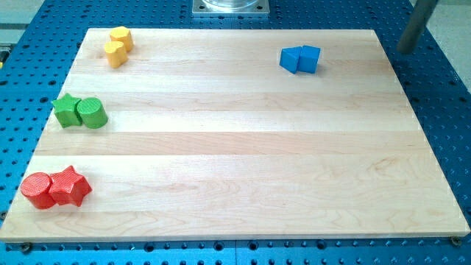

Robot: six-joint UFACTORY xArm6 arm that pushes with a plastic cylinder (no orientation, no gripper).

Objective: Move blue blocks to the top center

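Two blue blocks sit touching near the view's top right of the wooden board [235, 147]: a blue block [291, 59] on the left and a blue cube [310, 59] on the right. My rod shows at the view's top right corner, off the board, with my tip [405, 50] above the blue perforated table. The tip is well to the right of the blue blocks and apart from them.
Two yellow blocks [118, 46] sit touching at the top left. A green star [68, 110] and a green cylinder [93, 112] touch at the left edge. A red cylinder [37, 191] and a red star [69, 186] touch at the bottom left. A metal mount [230, 6] stands at the top centre.
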